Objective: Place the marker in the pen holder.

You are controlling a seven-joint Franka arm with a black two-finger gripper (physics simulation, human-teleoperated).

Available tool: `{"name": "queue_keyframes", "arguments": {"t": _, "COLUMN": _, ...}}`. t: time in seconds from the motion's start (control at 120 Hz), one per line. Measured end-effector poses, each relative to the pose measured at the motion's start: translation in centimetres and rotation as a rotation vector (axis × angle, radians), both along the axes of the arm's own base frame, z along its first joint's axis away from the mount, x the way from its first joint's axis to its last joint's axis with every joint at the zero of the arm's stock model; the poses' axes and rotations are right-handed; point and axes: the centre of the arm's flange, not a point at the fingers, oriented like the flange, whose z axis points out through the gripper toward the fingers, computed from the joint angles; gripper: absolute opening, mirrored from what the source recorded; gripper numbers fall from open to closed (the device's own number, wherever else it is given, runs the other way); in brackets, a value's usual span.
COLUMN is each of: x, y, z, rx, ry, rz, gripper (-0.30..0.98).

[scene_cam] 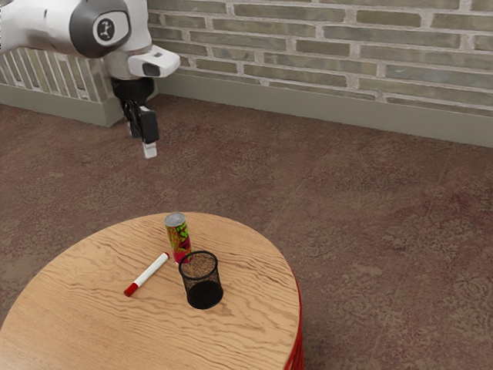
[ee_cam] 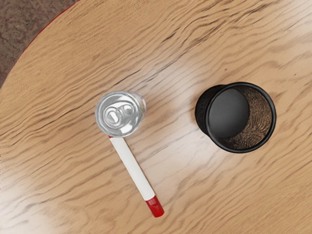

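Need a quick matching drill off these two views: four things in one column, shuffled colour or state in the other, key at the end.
Things
1. marker
2. mesh pen holder
3. drink can
4. tabletop

Colour or state
A. upright, silver lid with a pull tab
B. wood grain, curved edge
C. lying down, white barrel, red at both ends
D. black, open at the top, nothing inside

Right pairs: 1-C, 2-D, 3-A, 4-B

marker (ee_cam: 132,168) white — red ends | pen holder (ee_cam: 202,114) black mesh | can (scene_cam: 179,240) silver-topped | table (scene_cam: 92,331) tan — wavy grain
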Motion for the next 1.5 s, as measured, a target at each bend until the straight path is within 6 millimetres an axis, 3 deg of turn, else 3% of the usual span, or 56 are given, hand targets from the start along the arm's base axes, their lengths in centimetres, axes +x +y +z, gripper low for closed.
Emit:
{"name": "queue_keyframes", "arguments": {"t": 0.125, "x": 0.1, "y": -0.1, "z": 0.1, "rx": -0.007, "ry": -0.014, "rz": -0.058, "gripper": 0.69}}
{"name": "queue_keyframes", "arguments": {"t": 0.175, "x": -0.4, "y": 0.0, "z": -0.8, "rx": -0.009, "ry": 0.002, "rz": -0.073, "gripper": 0.69}}
{"name": "queue_keyframes", "arguments": {"t": 0.317, "x": -5.9, "y": 1.0, "z": -7.3, "rx": -0.016, "ry": 0.095, "rz": -0.068, "gripper": 0.69}}
{"name": "queue_keyframes", "arguments": {"t": 0.4, "x": -6.2, "y": 1.9, "z": -9.9, "rx": -0.012, "ry": 0.12, "rz": -0.044, "gripper": 0.69}}
{"name": "queue_keyframes", "arguments": {"t": 0.475, "x": -6.2, "y": 2.7, "z": -10.9, "rx": -0.002, "ry": 0.117, "rz": -0.026, "gripper": 0.69}}
{"name": "queue_keyframes", "arguments": {"t": 0.567, "x": -8.5, "y": 3.1, "z": -14.8, "rx": 0.024, "ry": 0.103, "rz": -0.015, "gripper": 0.69}}
{"name": "queue_keyframes", "arguments": {"t": 0.683, "x": -9.0, "y": 3.9, "z": -16.7, "rx": 0.056, "ry": 0.046, "rz": 0.006, "gripper": 0.69}}
{"name": "queue_keyframes", "arguments": {"t": 0.842, "x": -12.3, "y": 5.1, "z": -22.4, "rx": 0.065, "ry": 0.014, "rz": 0.06, "gripper": 0.69}}
{"name": "queue_keyframes", "arguments": {"t": 0.908, "x": -12.1, "y": 5.0, "z": -23.2, "rx": 0.065, "ry": -0.039, "rz": 0.082, "gripper": 0.67}}
{"name": "queue_keyframes", "arguments": {"t": 1.008, "x": -11.2, "y": 5.6, "z": -24.7, "rx": 0.061, "ry": -0.076, "rz": 0.14, "gripper": 0.45}}
{"name": "queue_keyframes", "arguments": {"t": 1.117, "x": -9.5, "y": 6.2, "z": -26.7, "rx": 0.061, "ry": -0.086, "rz": 0.217, "gripper": 0.33}}
{"name": "queue_keyframes", "arguments": {"t": 1.25, "x": -7.6, "y": 6.6, "z": -28.6, "rx": 0.065, "ry": -0.093, "rz": 0.31, "gripper": 0.27}}
{"name": "queue_keyframes", "arguments": {"t": 1.5, "x": -7.7, "y": 7.1, "z": -30.8, "rx": 0.067, "ry": -0.072, "rz": 0.45, "gripper": 0.22}}
